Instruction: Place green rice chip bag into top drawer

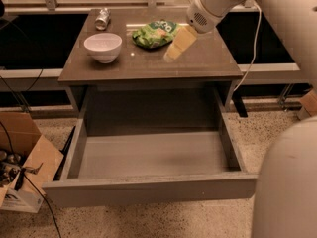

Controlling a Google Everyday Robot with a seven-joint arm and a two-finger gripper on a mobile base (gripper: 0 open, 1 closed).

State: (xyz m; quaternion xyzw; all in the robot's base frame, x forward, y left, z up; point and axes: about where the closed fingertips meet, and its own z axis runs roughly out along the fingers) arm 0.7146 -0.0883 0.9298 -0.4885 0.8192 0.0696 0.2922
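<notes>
Dim warm light, with glare on the tabletop (pixel 148 66) below the end effector (pixel 174 50).

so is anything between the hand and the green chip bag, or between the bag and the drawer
Nothing visible. The hand hovers beside the green rice chip bag with only bare tabletop between. The top drawer is open below and looks empty; the white bowl sits off to the side.

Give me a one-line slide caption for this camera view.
Gripper hovers above the table beside the green rice chip bag, not yet holding it; top drawer stands open below.
</notes>
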